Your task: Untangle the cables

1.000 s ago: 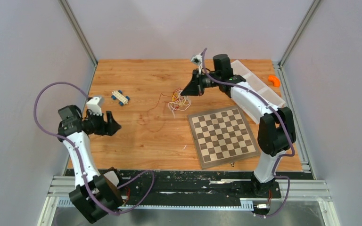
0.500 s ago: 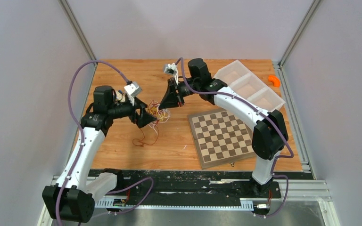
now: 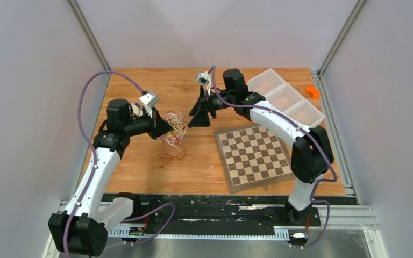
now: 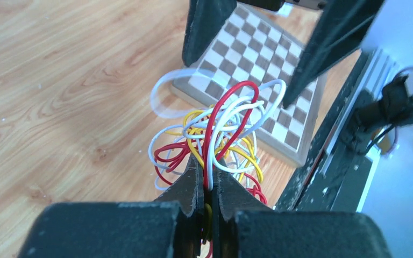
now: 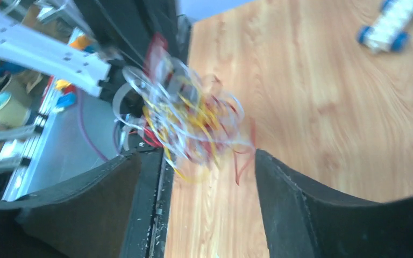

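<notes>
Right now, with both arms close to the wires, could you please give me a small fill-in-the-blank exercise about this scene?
1. The left gripper is shut on the cables, while the right gripper is ____.
2. The cables are red, yellow and ____.
3. The chessboard lies nearer the base of the ____ arm.
Missing words: open; white; right.

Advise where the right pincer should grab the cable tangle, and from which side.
Take the tall red loop standing proud of the cables, clear of the left pincer, which is shut on the tangle's base. Come in from the chessboard side: the right pincer sits open there, facing the bundle, and that loop looks the freest strand to close on.
</notes>
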